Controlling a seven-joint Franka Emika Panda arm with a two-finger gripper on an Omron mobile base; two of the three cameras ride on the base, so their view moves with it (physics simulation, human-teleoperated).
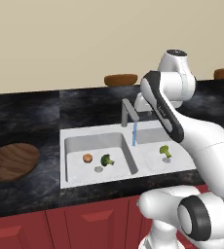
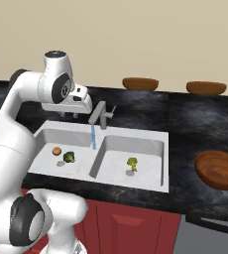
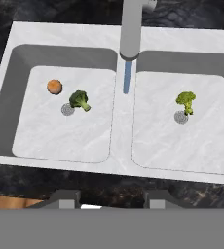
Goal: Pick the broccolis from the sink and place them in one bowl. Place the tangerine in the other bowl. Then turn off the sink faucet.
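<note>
**Hand high over the sink, nothing picked up**

The hand (image 3: 112,200) hangs above the white double sink (image 3: 119,36), fingers spread wide open and gripping nothing. Down in the left basin, the tangerine (image 3: 54,86) sits near a dark broccoli (image 3: 79,99), which is right beside the drain. In the right basin, a lighter broccoli (image 3: 186,101) stands at its own drain. The grey faucet (image 3: 131,29) runs a blue stream onto the divider. A wide wooden bowl (image 1: 11,161) waits on the black table (image 1: 26,112) left of the sink, another wide bowl (image 2: 218,169) on the right.
</note>
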